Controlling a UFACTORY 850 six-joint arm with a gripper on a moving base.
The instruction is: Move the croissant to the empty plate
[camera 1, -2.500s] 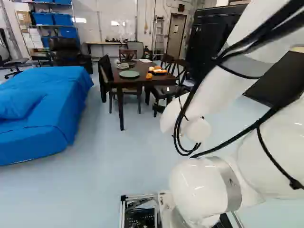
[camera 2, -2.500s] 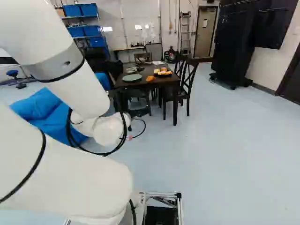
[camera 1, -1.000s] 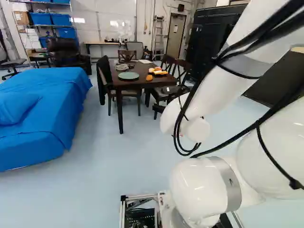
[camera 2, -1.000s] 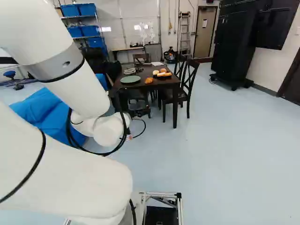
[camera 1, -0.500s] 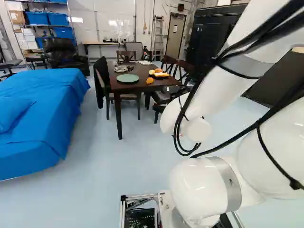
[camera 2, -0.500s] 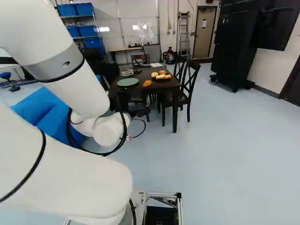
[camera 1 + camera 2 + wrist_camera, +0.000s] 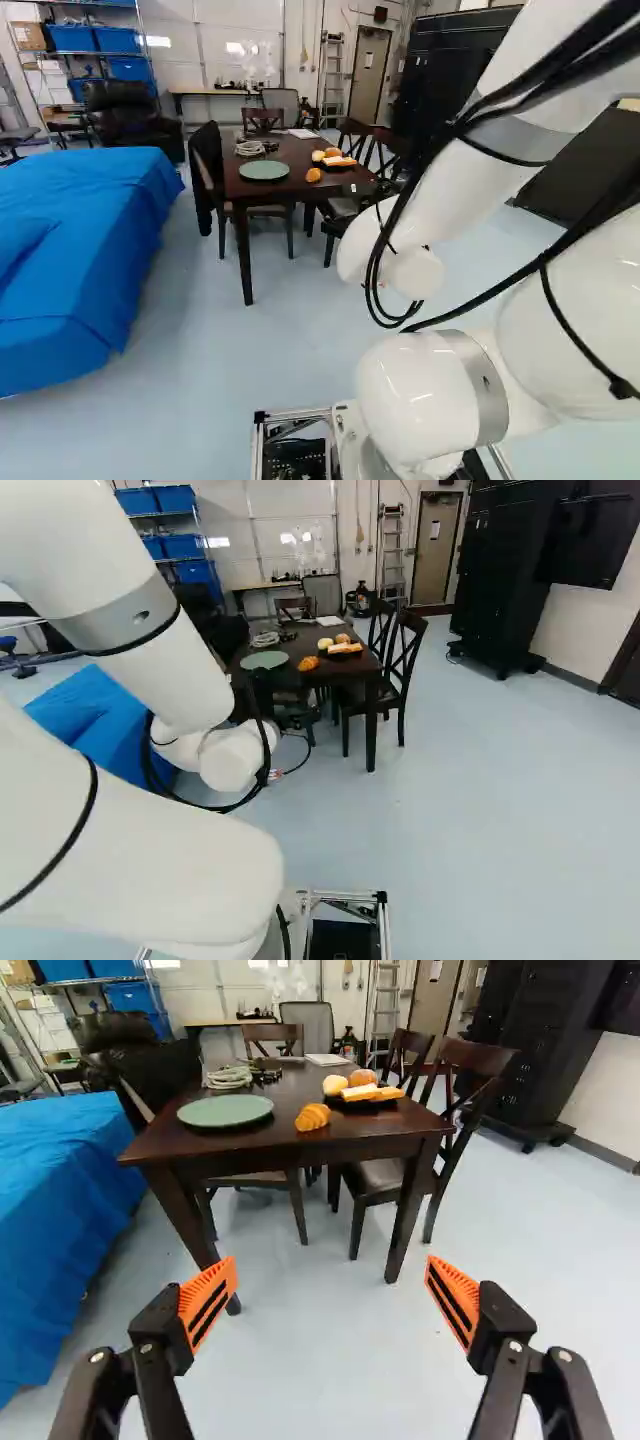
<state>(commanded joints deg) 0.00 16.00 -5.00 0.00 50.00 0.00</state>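
Observation:
Part of my black gripper (image 7: 298, 720) shows dark past the arm in the right base view, against the chairs. In the wrist view the gripper (image 7: 330, 1295) is open, its orange pads wide apart with only floor between them. Ahead and above the fingers' line stands the dark table (image 7: 290, 1145). The croissant (image 7: 312, 1117) lies on the tabletop by the near edge. Beside it, toward the blue-covered bed, sits the empty green plate (image 7: 226, 1111). Both also show in the left base view: croissant (image 7: 313, 175), plate (image 7: 264, 170).
A black plate (image 7: 345, 1103) with orange and yellow food stands beyond the croissant, near coiled cable (image 7: 229, 1077). Chairs (image 7: 465, 1090) flank the table. The blue-covered bed (image 7: 80, 250) lies left in the left base view; a black cabinet (image 7: 502, 590) stands right in the right base view.
The base has moved forward, toward the table, which appears nearer and larger in both base views. The arm keeps its pose over its lowest joint. Croissant and plate have not shifted on the table.

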